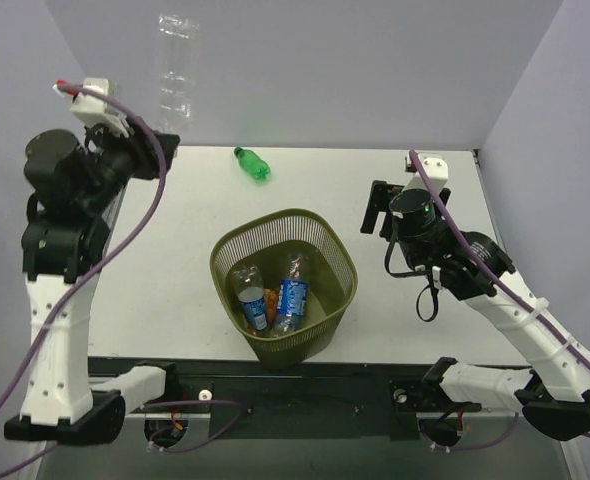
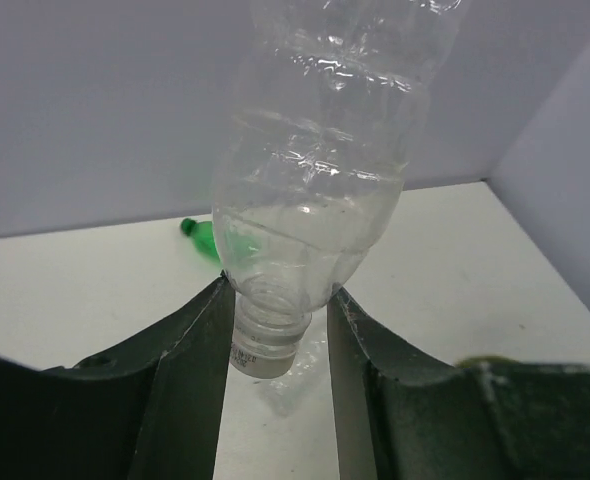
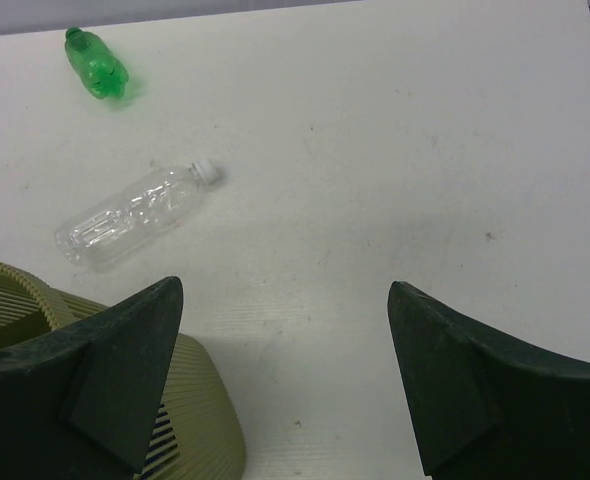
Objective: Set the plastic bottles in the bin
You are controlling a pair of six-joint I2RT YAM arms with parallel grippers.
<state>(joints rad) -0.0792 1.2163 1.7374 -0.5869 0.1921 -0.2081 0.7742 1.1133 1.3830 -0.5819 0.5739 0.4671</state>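
From above, your left tool (image 1: 158,140) holds a clear bottle (image 1: 176,70) high over the table's (image 1: 175,260) far left corner. A green bottle (image 1: 252,164) lies by the far edge, and the bin (image 1: 275,232) by the near edge. Left wrist: fingers (image 2: 190,350) clamp the clear bottle's neck. Right wrist: right tool (image 3: 285,290) spread apart, empty.

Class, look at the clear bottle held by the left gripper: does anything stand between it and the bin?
Nothing visible does. The left gripper holds the clear bottle high at the far left; the bin stands open-topped to its right, bottles lying only at its bottom.
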